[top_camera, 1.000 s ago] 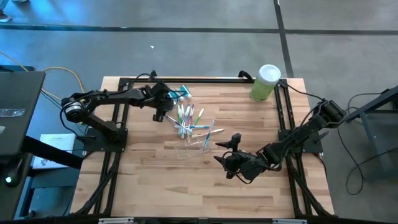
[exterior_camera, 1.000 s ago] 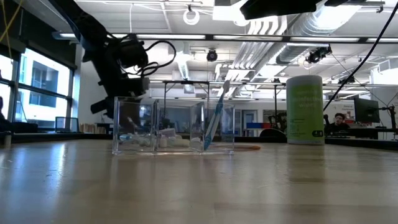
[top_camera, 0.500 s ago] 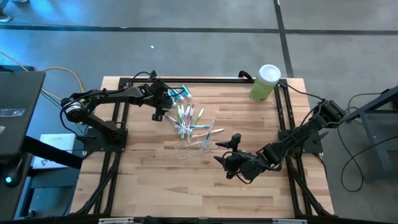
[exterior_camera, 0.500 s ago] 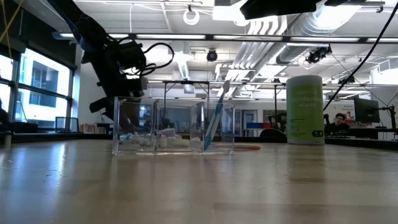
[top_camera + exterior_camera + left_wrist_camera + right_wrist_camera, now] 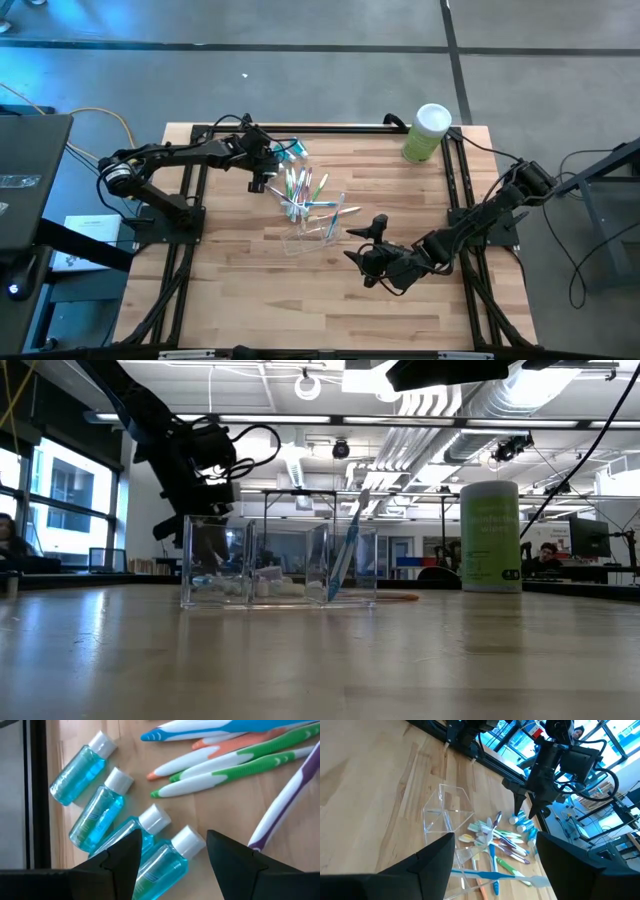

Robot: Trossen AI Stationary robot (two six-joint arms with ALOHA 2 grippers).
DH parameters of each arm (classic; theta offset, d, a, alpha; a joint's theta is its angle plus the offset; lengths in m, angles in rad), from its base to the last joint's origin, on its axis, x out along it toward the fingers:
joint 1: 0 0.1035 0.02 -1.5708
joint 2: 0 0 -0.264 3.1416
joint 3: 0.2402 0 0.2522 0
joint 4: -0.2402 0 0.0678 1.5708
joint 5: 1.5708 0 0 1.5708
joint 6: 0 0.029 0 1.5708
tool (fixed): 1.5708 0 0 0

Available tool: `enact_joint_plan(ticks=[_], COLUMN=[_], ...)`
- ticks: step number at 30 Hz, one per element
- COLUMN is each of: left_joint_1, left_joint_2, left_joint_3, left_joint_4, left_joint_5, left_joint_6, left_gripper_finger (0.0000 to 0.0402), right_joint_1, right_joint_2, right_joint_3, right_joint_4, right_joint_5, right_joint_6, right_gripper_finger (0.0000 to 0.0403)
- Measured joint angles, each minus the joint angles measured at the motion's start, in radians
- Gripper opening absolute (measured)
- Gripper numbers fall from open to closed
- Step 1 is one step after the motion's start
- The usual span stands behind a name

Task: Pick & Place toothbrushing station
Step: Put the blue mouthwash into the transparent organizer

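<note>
Your left gripper [image 5: 172,851] has barely shifted in a second: still hovering, fingers wide and empty, straddling one of the four bottles [image 5: 162,863] by the brushes [image 5: 300,187]. No grasp yet. Right gripper [image 5: 366,240] waits open beside the organiser [image 5: 305,232].

Four small teal bottles [image 5: 95,815] with white caps lie flat side by side, directly under the spread left pincer [image 5: 172,852]; one bottle sits between its fingers. Just beyond them, slim toothbrushes [image 5: 220,762] in blue, orange, green and purple lie in a loose fan. The clear plastic organiser stands upright on the worktop [image 5: 375,805], between the brushes and the right pincer [image 5: 492,857].
</note>
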State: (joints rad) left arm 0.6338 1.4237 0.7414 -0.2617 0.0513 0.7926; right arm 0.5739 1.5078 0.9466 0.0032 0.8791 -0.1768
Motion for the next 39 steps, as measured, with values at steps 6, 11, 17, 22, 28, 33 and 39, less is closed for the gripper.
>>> enact_joint_plan(ticks=[6,11,17,22,28,33,39], left_joint_1=[0.000,0.000,0.000,0.000,0.000,0.009,0.039], left_joint_2=[0.038,0.077,0.081,0.081,0.081,0.081,0.081], left_joint_3=[0.000,0.000,0.000,0.000,0.000,0.000,0.000], left_joint_4=[0.001,0.003,0.004,0.004,0.003,0.004,0.004], left_joint_5=[0.000,0.001,0.001,0.000,0.000,-0.001,-0.001], left_joint_6=[-0.001,0.019,0.017,0.011,0.013,0.018,-0.001], left_gripper_finger=[0.0213,0.0213,0.0213,0.0213,0.0213,0.0213,0.0213], right_joint_1=[0.000,0.000,0.000,0.000,0.000,0.000,0.000], right_joint_2=[0.000,0.000,0.000,0.000,0.000,0.000,0.000], right_joint_3=[0.000,0.000,0.000,0.000,0.000,0.000,0.000], right_joint_4=[0.000,0.000,0.000,0.000,0.000,0.000,0.000], right_joint_5=[0.000,0.000,0.000,0.000,0.000,0.000,0.000], right_joint_6=[0.000,0.000,0.000,0.000,0.000,0.000,0.000], right_gripper_finger=[0.0272,0.0272,0.0272,0.0272,0.0272,0.0272,0.0272])
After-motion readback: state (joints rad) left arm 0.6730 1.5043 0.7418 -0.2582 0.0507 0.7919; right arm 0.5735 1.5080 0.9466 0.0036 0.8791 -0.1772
